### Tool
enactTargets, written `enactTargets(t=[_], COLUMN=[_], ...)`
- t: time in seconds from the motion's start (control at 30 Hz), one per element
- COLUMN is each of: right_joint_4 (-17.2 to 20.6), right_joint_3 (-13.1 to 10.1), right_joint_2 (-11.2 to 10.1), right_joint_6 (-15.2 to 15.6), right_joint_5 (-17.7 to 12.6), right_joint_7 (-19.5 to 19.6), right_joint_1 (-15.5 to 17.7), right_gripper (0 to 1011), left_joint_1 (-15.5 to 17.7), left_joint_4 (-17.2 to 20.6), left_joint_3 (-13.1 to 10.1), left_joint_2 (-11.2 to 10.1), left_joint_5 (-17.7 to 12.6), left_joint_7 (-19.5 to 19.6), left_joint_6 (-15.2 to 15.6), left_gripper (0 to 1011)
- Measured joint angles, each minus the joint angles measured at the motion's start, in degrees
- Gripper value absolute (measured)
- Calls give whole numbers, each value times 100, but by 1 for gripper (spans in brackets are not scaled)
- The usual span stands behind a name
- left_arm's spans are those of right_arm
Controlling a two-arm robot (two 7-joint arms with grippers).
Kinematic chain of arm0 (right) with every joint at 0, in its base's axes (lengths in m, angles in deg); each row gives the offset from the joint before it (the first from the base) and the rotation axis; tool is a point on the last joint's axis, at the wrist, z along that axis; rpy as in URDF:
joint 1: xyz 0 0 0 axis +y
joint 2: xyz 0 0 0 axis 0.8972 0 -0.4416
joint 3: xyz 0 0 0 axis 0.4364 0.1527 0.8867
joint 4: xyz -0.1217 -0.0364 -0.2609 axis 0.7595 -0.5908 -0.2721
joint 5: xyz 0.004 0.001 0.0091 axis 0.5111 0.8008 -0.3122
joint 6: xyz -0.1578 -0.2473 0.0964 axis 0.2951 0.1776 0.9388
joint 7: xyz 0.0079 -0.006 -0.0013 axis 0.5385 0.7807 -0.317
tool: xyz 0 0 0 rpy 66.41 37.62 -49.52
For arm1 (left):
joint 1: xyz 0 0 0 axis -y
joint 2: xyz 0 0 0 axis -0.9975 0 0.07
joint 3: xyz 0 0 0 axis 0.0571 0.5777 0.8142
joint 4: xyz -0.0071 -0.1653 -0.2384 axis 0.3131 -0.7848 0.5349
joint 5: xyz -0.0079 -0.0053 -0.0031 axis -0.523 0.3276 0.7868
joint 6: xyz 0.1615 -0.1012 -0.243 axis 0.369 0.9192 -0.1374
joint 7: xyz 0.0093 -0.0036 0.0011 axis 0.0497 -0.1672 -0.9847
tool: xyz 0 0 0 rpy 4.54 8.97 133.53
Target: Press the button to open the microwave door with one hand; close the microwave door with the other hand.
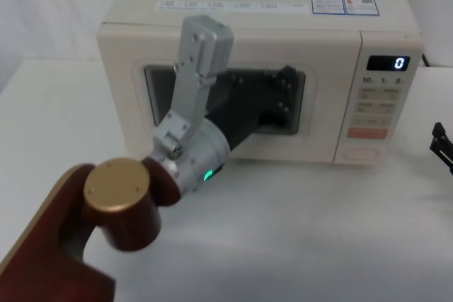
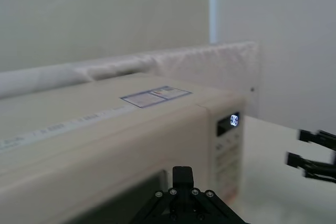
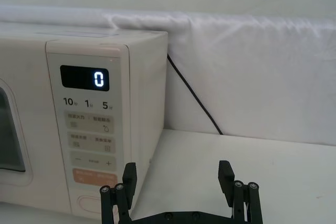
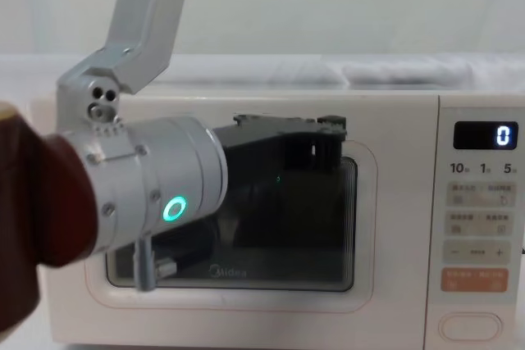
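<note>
The door [image 1: 233,97] is shut, with the left gripper [image 1: 283,100] at its window, finger state indeterminate. The right gripper [image 3: 179,182], jaws apart, waits off the panel's right edge; it has no press left to make.

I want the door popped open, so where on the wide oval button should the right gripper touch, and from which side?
Nothing to grip: the button sits nearly flush in the panel, below the orange key. Press its middle with one fingertip of the right gripper, coming straight from the front. The left gripper is at the microwave door.
</note>
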Motion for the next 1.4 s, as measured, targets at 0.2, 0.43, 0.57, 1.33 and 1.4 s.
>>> enactTargets(t=[0.2, 0.43, 0.57, 1.33, 1.4], right_joint_4=[0, 0, 0, 0, 0], right_joint_3=[0, 0, 0, 0, 0], right_joint_2=[0, 0, 0, 0, 0], right_joint_6=[0, 0, 0, 0, 0], right_joint_5=[0, 0, 0, 0, 0], right_joint_7=[0, 0, 0, 0, 0], right_joint_1=[0, 0, 0, 0, 0], right_gripper=[1002, 1002, 1002, 1002, 1002], left_joint_1=[-328, -775, -1110, -2659, -2656], left_joint_4=[404, 813, 1019, 746, 586], left_joint_3=[5, 262, 520, 2294, 2415], left_joint_2=[-254, -525, -668, -352, -296], left_joint_5=[231, 563, 799, 1066, 1045], left_joint_7=[85, -3, -132, -1663, -1706], left_joint_6=[13, 11, 15, -854, -937], left_gripper=[0, 0, 0, 0, 0])
